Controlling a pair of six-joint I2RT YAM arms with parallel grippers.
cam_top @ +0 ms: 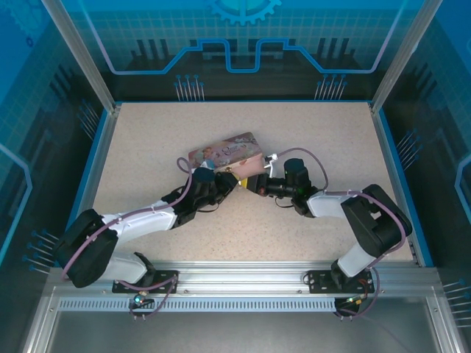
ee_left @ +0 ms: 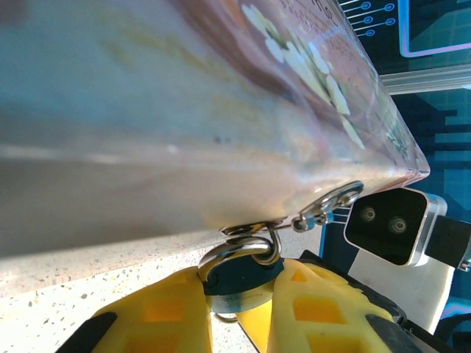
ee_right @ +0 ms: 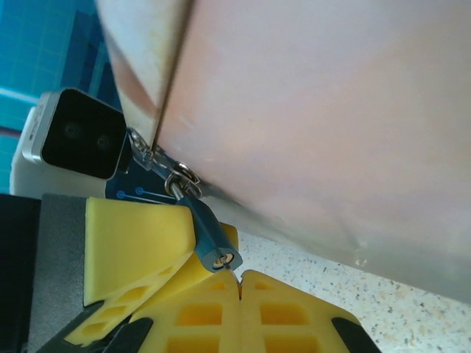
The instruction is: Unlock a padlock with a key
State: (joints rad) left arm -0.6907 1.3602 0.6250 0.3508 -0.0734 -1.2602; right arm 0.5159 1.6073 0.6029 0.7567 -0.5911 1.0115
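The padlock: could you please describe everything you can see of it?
The padlock is tiny, with a dark blue metallic body and a thin silver shackle threaded through the clasp ring at the pink tin's lower edge. The left tool's yellow fingers pinch its body; its keyhole end points at the right tool's shut fingertips, close by.

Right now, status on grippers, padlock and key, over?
Left gripper shut on padlock, hanging from hasp on tin. Right gripper shut on key, tip at keyhole. Nothing in the way.
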